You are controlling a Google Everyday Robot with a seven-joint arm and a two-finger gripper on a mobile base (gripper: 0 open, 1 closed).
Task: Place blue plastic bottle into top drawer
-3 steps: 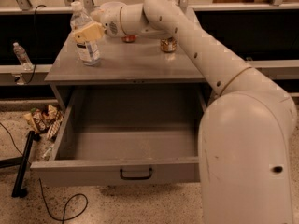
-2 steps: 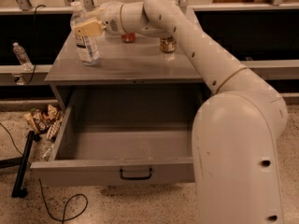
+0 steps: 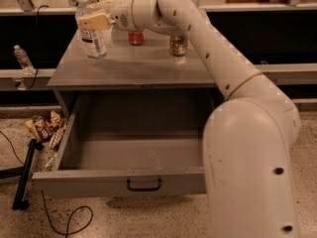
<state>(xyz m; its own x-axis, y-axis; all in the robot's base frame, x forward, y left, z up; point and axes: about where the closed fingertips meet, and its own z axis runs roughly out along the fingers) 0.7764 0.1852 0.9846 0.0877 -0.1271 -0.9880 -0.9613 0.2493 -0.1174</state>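
The blue plastic bottle (image 3: 92, 39), clear with a white cap and a pale label, is upright at the back left of the cabinet top (image 3: 143, 66). My gripper (image 3: 92, 21) reaches in from the right and is shut on the bottle's upper body, one beige finger (image 3: 95, 21) across its front. The bottle's base hangs just above the top. The top drawer (image 3: 99, 181) is pulled fully open below, grey and empty, with its dark handle (image 3: 143, 184) centred on the front panel.
A red can (image 3: 136, 37) and a brownish can (image 3: 178, 44) stand at the back of the cabinet top. A small clear bottle (image 3: 22, 58) stands on a ledge far left. Wrappers (image 3: 47, 127), a black bar (image 3: 23, 175) and a cable lie on the floor at left.
The gripper has raised the bottle slightly off the cabinet top. The arm's elbow has shifted a little. The drawer has not moved.
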